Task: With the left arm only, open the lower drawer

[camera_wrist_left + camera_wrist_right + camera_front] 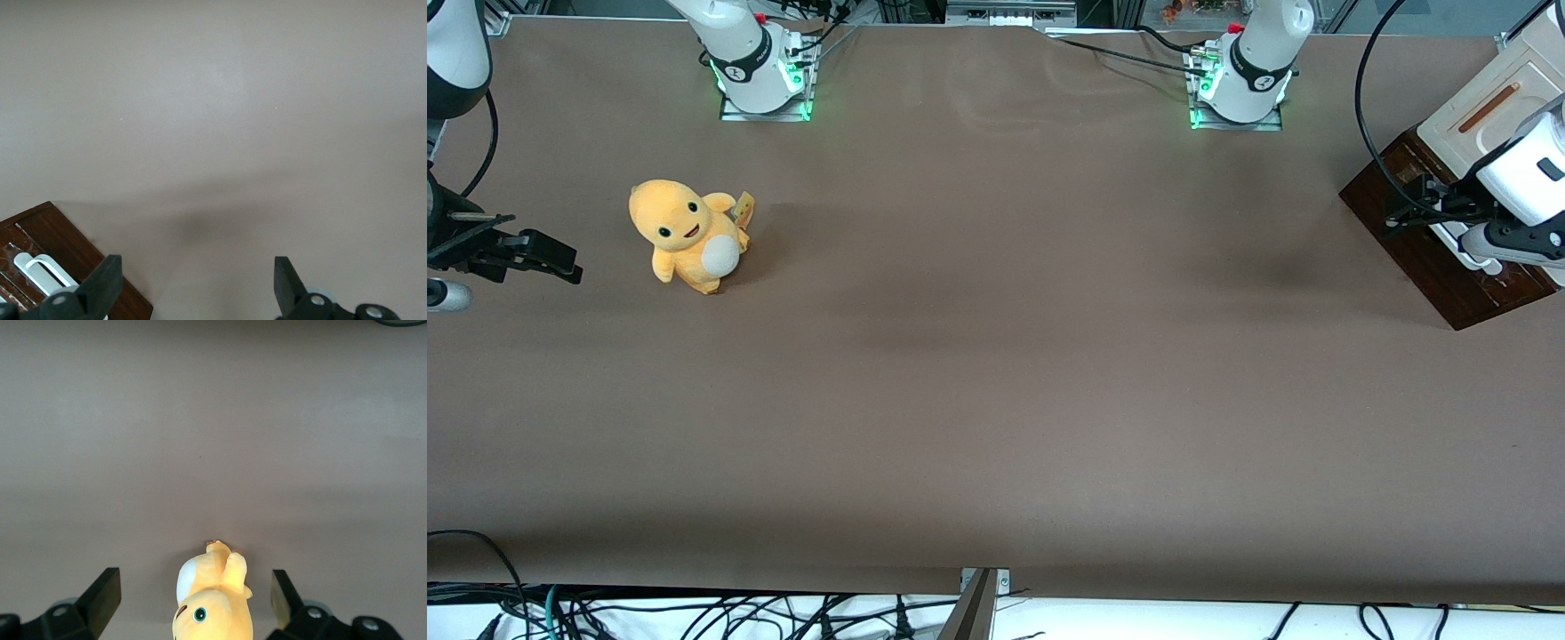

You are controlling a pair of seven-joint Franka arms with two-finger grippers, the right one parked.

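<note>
Even, diffuse light from overhead falls on the matte brown counter (996, 373), without glare. Soft blurred shadows lie beside the orange plush toy (687, 234) and near the dark brown wooden lower drawer (1440, 258). The left wrist view looks paler, washed out, its black gripper (193, 287) slightly soft, fingers spread wide.

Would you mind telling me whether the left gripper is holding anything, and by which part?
Nothing is held. The left gripper is open beside the lower drawer, its fingers spread with only bare table between them, off the white handle.
</note>
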